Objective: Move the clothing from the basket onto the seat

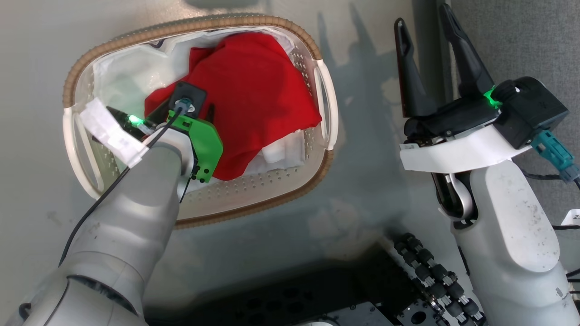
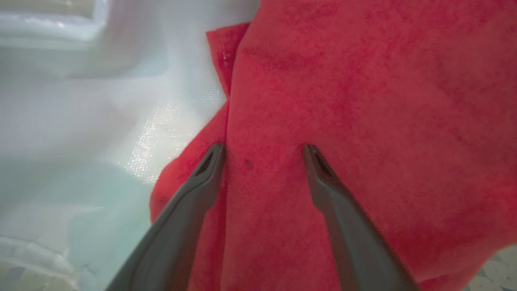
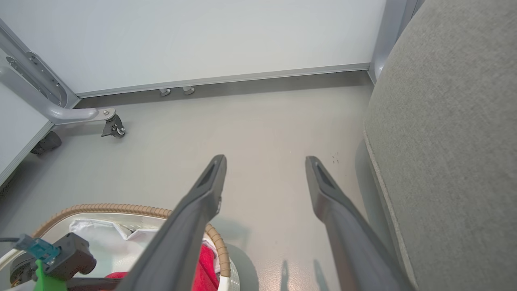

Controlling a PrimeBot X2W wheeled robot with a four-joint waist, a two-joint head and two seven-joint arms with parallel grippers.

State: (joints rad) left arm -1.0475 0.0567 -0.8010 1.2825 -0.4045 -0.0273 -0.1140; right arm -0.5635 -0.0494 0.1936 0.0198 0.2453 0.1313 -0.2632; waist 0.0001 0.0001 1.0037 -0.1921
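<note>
Red clothing (image 1: 253,90) lies heaped in the basket (image 1: 276,192) on the floor (image 3: 262,121). Left jaws stand spread, tips down at the cloth with a fold between them, nothing gripped. Right jaws gape empty over the floor, beside the seat (image 3: 452,141).

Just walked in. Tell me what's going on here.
The robot's left gripper is down in the basket, jaws open, fingertips against the red clothing, which lies there ungripped. The right gripper hangs open and empty over the floor, beside the grey seat.
</note>
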